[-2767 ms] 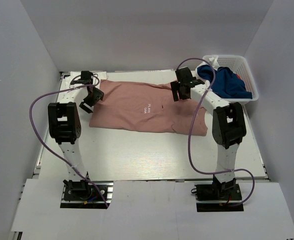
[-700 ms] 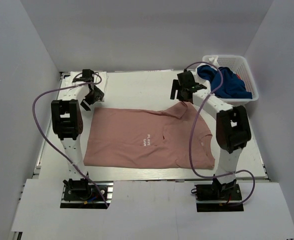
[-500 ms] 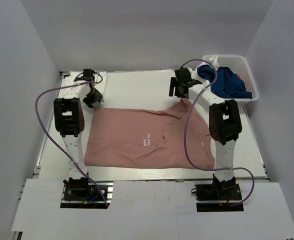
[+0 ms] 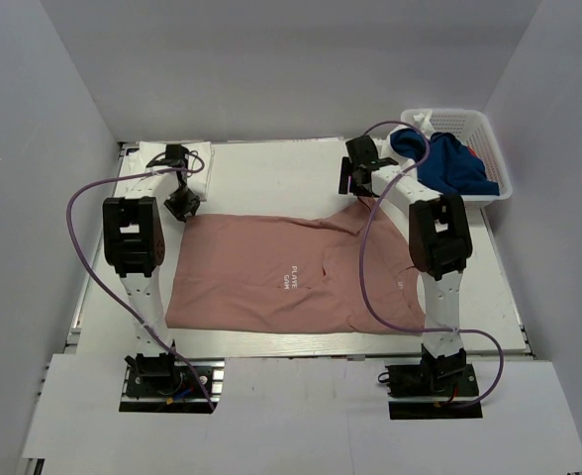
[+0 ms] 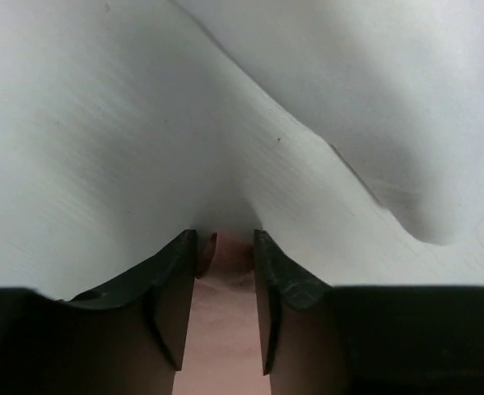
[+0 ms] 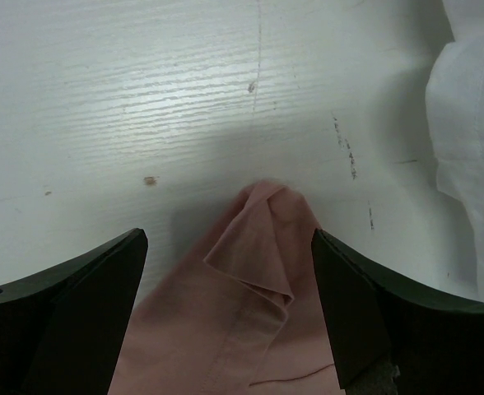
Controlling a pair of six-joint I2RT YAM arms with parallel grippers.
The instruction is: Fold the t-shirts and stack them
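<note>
Your pink t-shirt (image 4: 271, 272) lies lengthwise across the bench (image 4: 271, 173). Its far-right sleeve tip sits between the spread right fingers (image 6: 86, 288), while the left fingers (image 5: 172, 288) seem to pinch the far-left corner.

2 arms, same build: left arm (image 4: 133, 242) & right arm (image 4: 441, 237) have white links w/ chunky black joint housings. Purple cable (image 4: 73, 213) loops off the left, another purple cable (image 4: 362, 272) off the right. Black bases (image 4: 154, 374) w/ bits of coloured wiring. Left gripper (image 4: 183, 208) & right gripper (image 4: 358, 186) are black; fingers (image 5: 169, 296) matte black, smooth, curved shoulders.
</note>
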